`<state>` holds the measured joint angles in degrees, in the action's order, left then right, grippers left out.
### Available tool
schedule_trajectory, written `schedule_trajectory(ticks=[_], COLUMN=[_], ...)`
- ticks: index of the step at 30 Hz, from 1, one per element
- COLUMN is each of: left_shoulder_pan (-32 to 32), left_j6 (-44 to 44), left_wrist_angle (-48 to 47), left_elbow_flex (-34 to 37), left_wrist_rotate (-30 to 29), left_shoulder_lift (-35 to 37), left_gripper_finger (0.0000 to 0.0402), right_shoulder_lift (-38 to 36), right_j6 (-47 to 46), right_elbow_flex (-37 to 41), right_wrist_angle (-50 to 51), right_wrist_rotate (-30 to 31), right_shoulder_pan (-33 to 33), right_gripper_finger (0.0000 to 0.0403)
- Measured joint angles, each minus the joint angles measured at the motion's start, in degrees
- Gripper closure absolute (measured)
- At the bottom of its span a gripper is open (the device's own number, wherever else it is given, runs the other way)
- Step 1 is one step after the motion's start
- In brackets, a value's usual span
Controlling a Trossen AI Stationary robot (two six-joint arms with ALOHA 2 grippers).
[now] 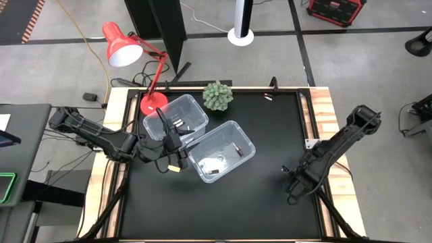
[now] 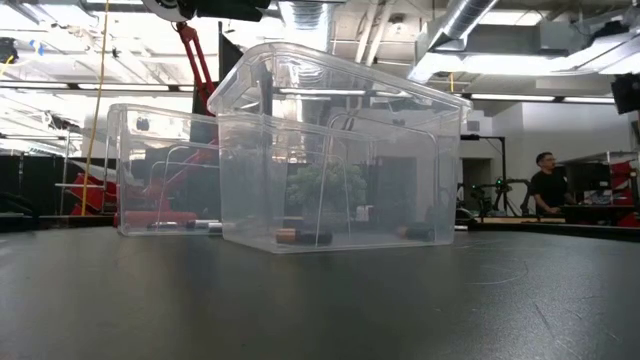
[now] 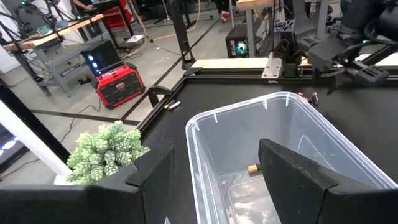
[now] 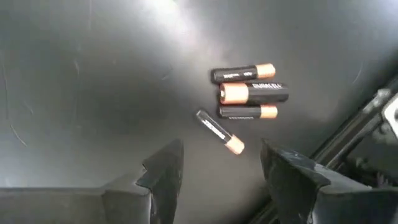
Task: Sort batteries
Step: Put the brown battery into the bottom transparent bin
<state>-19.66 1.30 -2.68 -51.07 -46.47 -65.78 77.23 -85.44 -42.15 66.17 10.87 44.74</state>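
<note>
Hidden or unclear: exact battery count inside both bins not readable from above; whitish patch on the near bin's floor too blurred to make out; right gripper's fingertips lost against the black mat in the high view.
Far clear bin [image 1: 177,116]: next to the red lamp base [image 1: 152,103]; a few small dark batteries on its floor; partly covered by the left arm.
Near clear bin [image 1: 221,150]: touching or just beside the far bin, which of the two not clear; holds dark copper-ended batteries [image 1: 238,150]; one copper end visible through the wall [image 3: 252,168].
Loose batteries [image 4: 250,91]: four dark cells with copper ends on the black mat [image 1: 256,202]; three side by side and touching, the fourth angled just beside them; well apart from both bins, on the right side.
Left gripper [image 1: 177,164]: hovers at the near bin's edge, above its rim; fingers [image 3: 297,174] partly open, nothing between them.
Right gripper [image 4: 221,163]: low over the mat, just beside the loose batteries; fingers [image 4: 163,168] apart, holding nothing.
Backdrop: green plant [image 1: 218,95] at the table's far edge; person [image 2: 547,186] standing in the room beyond.
</note>
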Motion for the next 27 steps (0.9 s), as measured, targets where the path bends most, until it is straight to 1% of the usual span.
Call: schedule_trajectory(ticks=[3,6,11,18,22,27], left_shoulder_pan=[0.0,0.0,0.0,0.0,0.0,0.0], left_j6=[0.2,0.3,0.4,0.4,0.4,0.4], left_wrist_angle=[0.0,0.0,0.0,0.0,0.0,0.0], left_elbow_flex=[0.0,0.0,0.0,0.0,0.0,0.0], left_wrist_rotate=[0.0,0.0,0.0,0.0,0.0,0.0], left_shoulder_lift=[0.0,0.0,0.0,0.0,0.0,0.0], left_gripper_finger=[0.0182,0.0182,0.0182,0.0182,0.0182,0.0182], right_shoulder_lift=[0.0,0.0,0.0,-0.2,-0.2,-0.1], right_j6=[5.9,10.5,12.0,18.3,21.3,22.6], right_elbow_flex=[1.7,3.8,6.0,8.5,8.8,8.9], right_wrist_angle=[-3.4,-7.1,-7.1,-12.6,-14.1,-15.8], right_wrist_rotate=[-3.2,-5.1,-6.4,-9.3,-9.9,-11.8], right_shoulder_pan=[-1.6,-2.9,-5.3,-8.8,-10.6,-11.3], right_gripper_finger=[0.0177,0.0177,0.0177,0.0177,0.0179,0.0204])
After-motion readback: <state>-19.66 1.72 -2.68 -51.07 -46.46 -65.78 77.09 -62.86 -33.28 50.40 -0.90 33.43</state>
